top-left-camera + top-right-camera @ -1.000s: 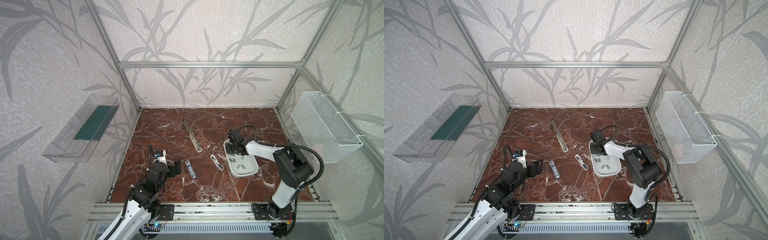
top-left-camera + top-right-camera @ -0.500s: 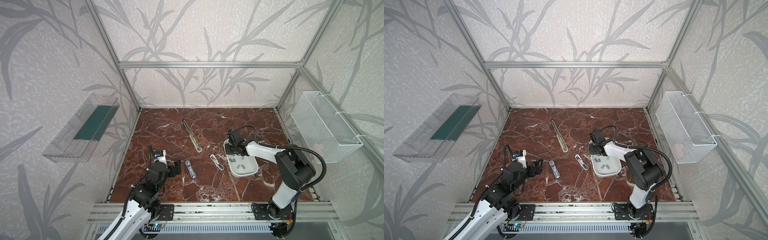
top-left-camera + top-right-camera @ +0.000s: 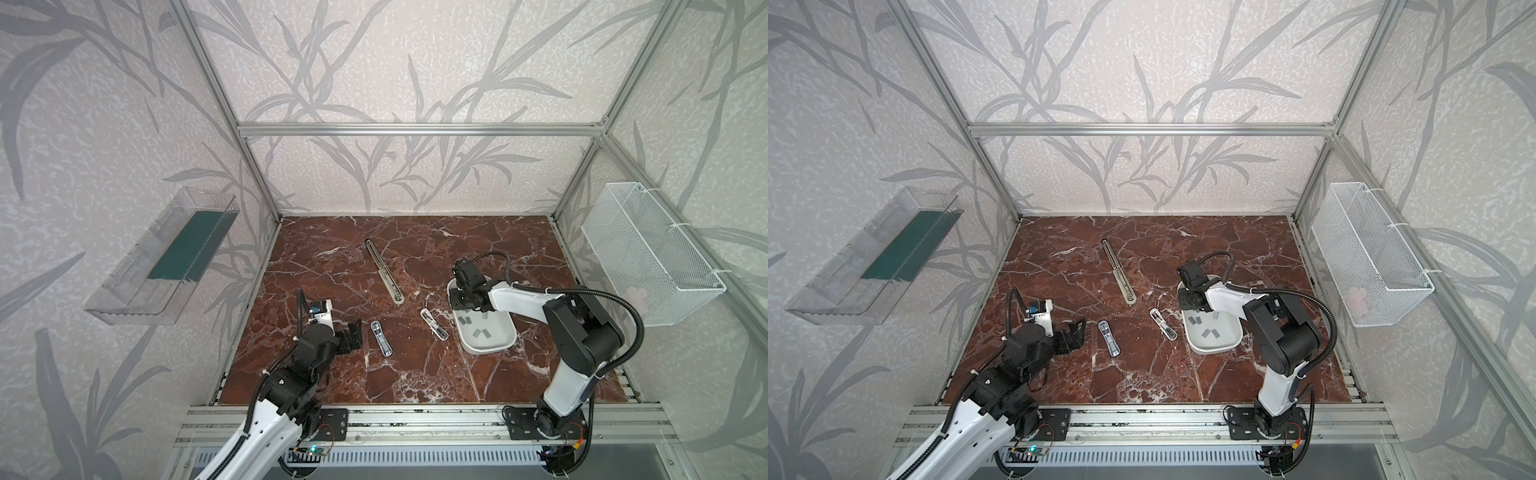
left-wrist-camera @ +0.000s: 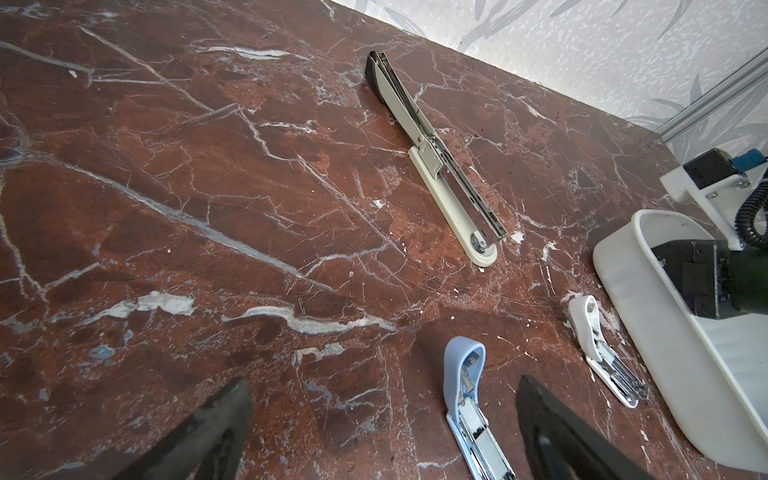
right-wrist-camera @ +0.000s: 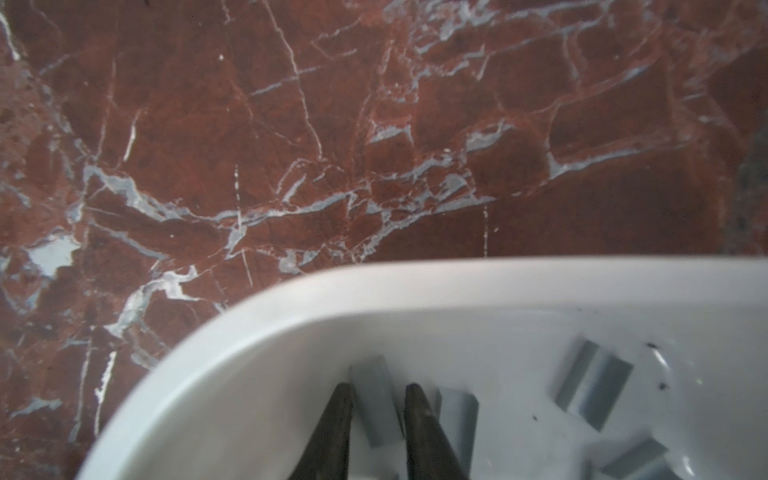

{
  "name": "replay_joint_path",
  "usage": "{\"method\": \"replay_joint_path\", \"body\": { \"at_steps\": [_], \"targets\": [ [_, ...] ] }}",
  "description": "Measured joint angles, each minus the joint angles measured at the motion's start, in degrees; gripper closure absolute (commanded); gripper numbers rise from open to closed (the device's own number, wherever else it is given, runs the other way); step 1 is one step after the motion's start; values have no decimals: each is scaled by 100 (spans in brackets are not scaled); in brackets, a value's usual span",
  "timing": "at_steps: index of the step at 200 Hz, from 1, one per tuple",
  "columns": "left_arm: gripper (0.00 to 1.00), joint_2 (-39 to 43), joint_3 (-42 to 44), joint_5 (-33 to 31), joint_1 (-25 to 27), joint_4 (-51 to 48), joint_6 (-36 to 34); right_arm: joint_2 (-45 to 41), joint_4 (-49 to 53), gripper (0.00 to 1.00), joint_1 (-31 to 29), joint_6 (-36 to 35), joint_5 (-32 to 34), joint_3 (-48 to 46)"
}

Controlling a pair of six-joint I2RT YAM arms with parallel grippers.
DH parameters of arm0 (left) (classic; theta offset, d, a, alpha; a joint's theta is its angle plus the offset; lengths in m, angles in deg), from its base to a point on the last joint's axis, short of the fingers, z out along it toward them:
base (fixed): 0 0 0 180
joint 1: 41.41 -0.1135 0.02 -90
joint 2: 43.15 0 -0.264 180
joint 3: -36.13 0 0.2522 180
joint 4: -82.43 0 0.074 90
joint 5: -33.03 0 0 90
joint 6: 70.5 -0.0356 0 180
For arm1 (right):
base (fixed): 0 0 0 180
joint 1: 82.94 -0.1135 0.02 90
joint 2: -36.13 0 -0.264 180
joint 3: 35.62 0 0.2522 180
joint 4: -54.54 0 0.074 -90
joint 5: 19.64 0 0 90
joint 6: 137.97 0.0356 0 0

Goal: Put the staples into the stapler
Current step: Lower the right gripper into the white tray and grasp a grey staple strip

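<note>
Several grey staples (image 3: 482, 332) lie in a white tray (image 3: 486, 352) at the right. My right gripper (image 5: 378, 388) reaches down into the tray's far end, its fingers part open around one staple strip (image 5: 376, 411); other strips (image 5: 594, 386) lie beside it. Three staplers lie open on the marble: a long cream one (image 3: 384, 270), a small blue one (image 3: 381, 338) and a small white one (image 3: 433, 324). My left gripper (image 4: 382, 382) stands open above the floor, with the blue stapler (image 4: 461, 374) just to the right of its fingers, untouched.
A clear plastic bin (image 3: 166, 257) hangs on the left wall and a white wire basket (image 3: 648, 253) on the right wall. Aluminium frame posts edge the marble floor (image 3: 332, 382). The white stapler lies close to the tray's left side.
Neither arm has visibly shifted in the top views. The staplers and the tray lie where they were.
</note>
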Motion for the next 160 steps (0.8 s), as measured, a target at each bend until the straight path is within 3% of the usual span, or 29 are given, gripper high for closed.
{"method": "replay_joint_path", "body": {
  "at_steps": [160],
  "targets": [
    [1,2,0,52,0,0,-11,199,111,78,0,251,229,258]
  ]
}}
